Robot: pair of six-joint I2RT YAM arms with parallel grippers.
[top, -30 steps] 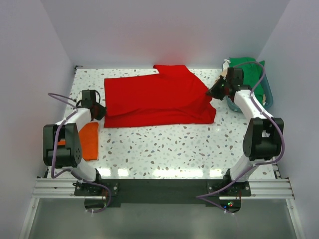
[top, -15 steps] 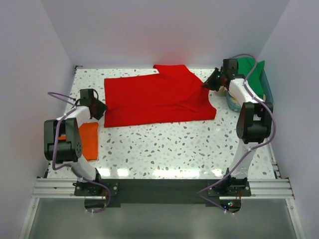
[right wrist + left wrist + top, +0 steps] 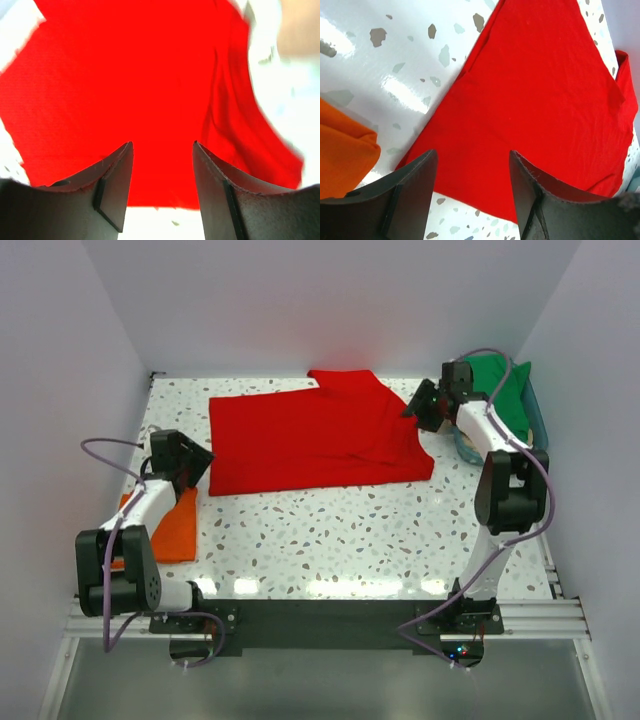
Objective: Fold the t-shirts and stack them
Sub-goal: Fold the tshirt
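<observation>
The large red t-shirt lies spread across the back half of the table, folded over along its right side; it also fills the left wrist view and the right wrist view. A folded orange t-shirt rests at the front left, its corner showing in the left wrist view. My left gripper hovers open just off the red shirt's left corner, nothing between its fingers. My right gripper stands open at the shirt's right edge, holding nothing. A green t-shirt lies in the basket.
A teal plastic basket stands at the back right against the wall, close behind the right arm. White walls close in the table on the left, back and right. Speckled tabletop lies between the red shirt and the arm bases.
Both grippers have opened and let go of the red shirt. The left arm has lifted a little and the right gripper has moved up toward the back.
</observation>
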